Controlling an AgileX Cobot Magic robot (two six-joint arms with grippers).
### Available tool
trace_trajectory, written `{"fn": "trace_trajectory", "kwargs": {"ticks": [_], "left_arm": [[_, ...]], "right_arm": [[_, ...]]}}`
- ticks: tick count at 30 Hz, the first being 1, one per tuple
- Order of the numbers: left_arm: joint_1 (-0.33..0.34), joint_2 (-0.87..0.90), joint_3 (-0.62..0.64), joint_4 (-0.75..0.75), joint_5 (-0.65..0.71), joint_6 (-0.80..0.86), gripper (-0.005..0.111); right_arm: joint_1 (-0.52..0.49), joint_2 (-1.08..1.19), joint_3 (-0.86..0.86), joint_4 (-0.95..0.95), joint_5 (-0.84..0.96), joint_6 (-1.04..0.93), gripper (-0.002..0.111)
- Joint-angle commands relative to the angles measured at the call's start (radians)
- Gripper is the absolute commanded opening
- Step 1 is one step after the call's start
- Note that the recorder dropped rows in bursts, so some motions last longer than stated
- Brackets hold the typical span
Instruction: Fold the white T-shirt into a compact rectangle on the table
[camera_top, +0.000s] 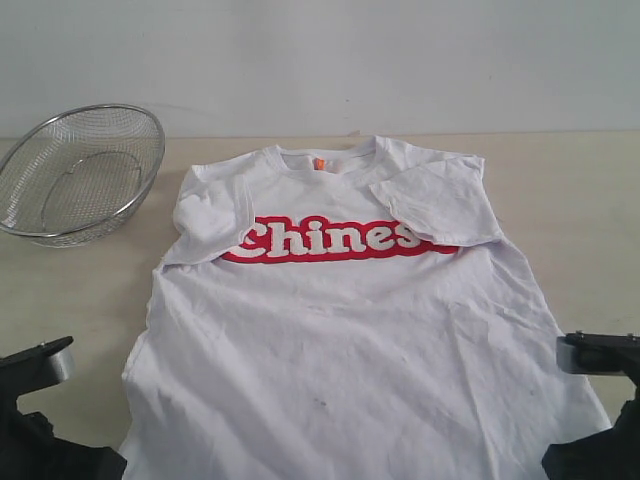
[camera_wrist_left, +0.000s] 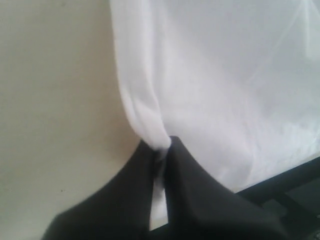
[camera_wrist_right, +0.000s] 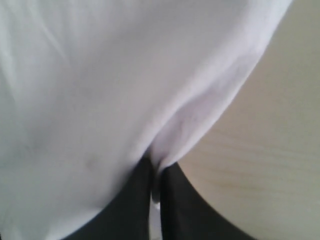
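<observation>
The white T-shirt (camera_top: 350, 330) lies face up on the table (camera_top: 70, 290), red-outlined lettering across the chest, orange tag at the collar. Both sleeves are folded inward onto the chest. In the left wrist view my left gripper (camera_wrist_left: 161, 150) is shut on a bunched pinch of the white T-shirt (camera_wrist_left: 215, 85) along its side edge. The right wrist view shows my right gripper (camera_wrist_right: 156, 170) shut on a fold of the white T-shirt (camera_wrist_right: 100, 85) at the opposite edge. In the exterior view only dark arm parts show at the bottom corners; the fingertips are below the frame.
A silver wire-mesh bowl (camera_top: 80, 172) stands at the back left of the table, tilted, just left of the shirt's shoulder. A pale wall runs behind the table's far edge. Bare tabletop (camera_wrist_right: 270, 150) lies beside the shirt on the right.
</observation>
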Motion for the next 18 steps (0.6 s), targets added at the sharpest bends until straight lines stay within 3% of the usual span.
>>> {"fn": "trace_trajectory", "kwargs": {"ticks": [1,18], "left_arm": [[-0.001,-0.036,0.002,-0.007,0.016,-0.006,0.004],[-0.001,-0.249,0.002,-0.008,0.061,-0.032,0.004]], "right_arm": [[-0.003,-0.094,-0.004,0.007,0.032,-0.021,0.0],[-0.003,-0.336,-0.007,0.05,0.041,-0.067,0.0]]}}
